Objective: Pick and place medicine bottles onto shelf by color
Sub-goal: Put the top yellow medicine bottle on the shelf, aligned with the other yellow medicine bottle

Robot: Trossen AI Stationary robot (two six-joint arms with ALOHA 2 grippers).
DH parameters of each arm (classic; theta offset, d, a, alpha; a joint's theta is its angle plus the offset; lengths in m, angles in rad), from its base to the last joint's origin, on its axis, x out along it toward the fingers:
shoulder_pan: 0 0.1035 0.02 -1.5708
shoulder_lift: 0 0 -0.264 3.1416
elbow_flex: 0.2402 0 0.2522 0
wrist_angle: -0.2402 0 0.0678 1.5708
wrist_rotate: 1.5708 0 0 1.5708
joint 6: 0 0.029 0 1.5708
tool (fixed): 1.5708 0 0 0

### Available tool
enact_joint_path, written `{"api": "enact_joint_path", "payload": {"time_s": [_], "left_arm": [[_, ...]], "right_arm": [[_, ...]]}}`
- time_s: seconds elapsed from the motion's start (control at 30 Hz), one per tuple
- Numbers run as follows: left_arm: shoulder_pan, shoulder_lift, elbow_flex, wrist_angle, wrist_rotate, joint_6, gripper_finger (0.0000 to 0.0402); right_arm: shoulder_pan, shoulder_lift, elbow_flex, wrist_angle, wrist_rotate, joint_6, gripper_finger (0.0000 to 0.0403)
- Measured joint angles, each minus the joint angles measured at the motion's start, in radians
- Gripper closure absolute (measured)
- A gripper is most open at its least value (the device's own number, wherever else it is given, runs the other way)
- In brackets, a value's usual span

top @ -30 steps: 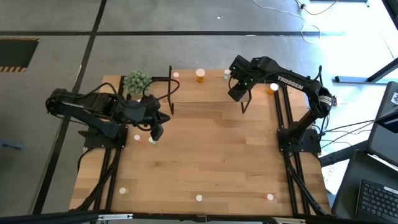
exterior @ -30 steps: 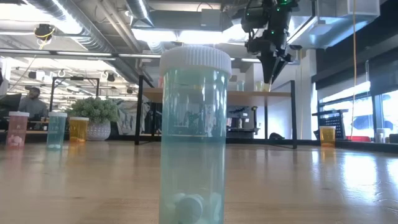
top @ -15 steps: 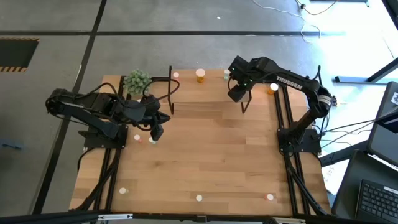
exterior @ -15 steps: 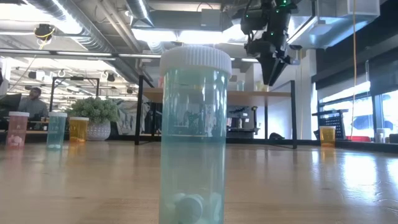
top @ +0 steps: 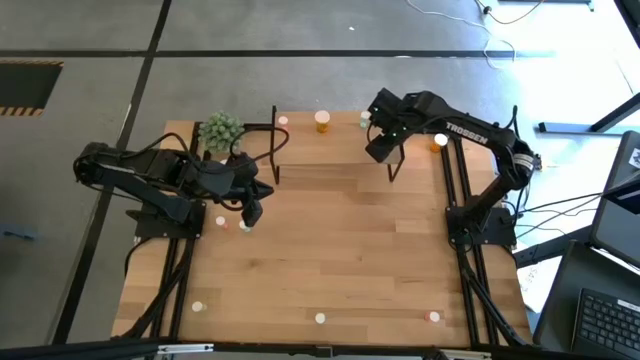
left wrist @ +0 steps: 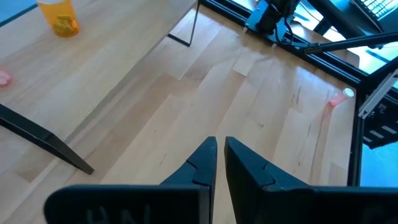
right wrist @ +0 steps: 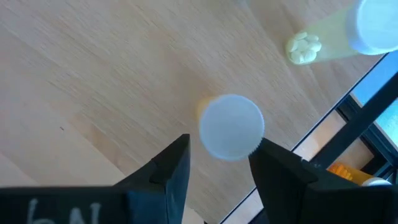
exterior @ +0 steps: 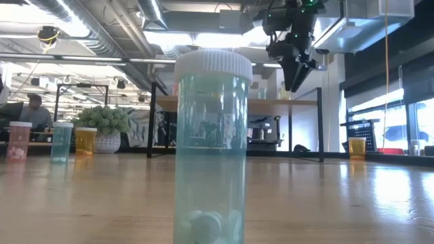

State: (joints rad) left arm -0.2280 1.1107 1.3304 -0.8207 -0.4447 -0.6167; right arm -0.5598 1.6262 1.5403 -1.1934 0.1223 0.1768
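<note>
Medicine bottles mostly unsorted. Right end effector (right wrist: 217, 163) spread, hovering over a pale-capped bottle (right wrist: 231, 126) standing on the shelf (top: 330, 172) near its right end, beside another pale bottle (right wrist: 323, 37). Left end effector (left wrist: 220, 163) pressed together, empty, off the shelf's left end. Others scattered along worktop (top: 340, 270) edges.

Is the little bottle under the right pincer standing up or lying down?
Standing: the right wrist view shows the bottle's round cap face-on, on the shelf.
</note>
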Motion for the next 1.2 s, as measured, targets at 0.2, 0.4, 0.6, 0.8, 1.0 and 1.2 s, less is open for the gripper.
{"api": "enact_joint_path", "payload": {"time_s": [0.2,0.4,0.6,0.8,1.0,1.2], "left_arm": [[0.0,0.0,0.0,0.0,0.002,0.0,0.0374],[0.0,0.0,0.0,0.0,0.002,0.0,0.0374],[0.0,0.0,0.0,-0.001,0.002,0.0,0.0374],[0.0,0.0,0.0,-0.001,0.002,0.024,0.0374],[0.0,0.0,0.0,-0.001,0.002,0.024,0.0374],[0.0,0.0,0.0,-0.001,0.002,0.025,0.0374]], "right_arm": [[0.0,-0.047,0.001,-0.002,0.016,0.002,0.024],[0.0,-0.112,0.002,-0.006,0.016,0.005,0.024],[0.006,-0.182,0.002,-0.006,0.015,0.045,0.024],[0.053,-0.218,0.003,-0.001,-0.076,0.077,0.024],[0.112,-0.216,-0.028,-0.002,-0.202,0.025,0.0249],[0.189,-0.216,-0.072,0.042,-0.204,0.003,0.0321]]}}
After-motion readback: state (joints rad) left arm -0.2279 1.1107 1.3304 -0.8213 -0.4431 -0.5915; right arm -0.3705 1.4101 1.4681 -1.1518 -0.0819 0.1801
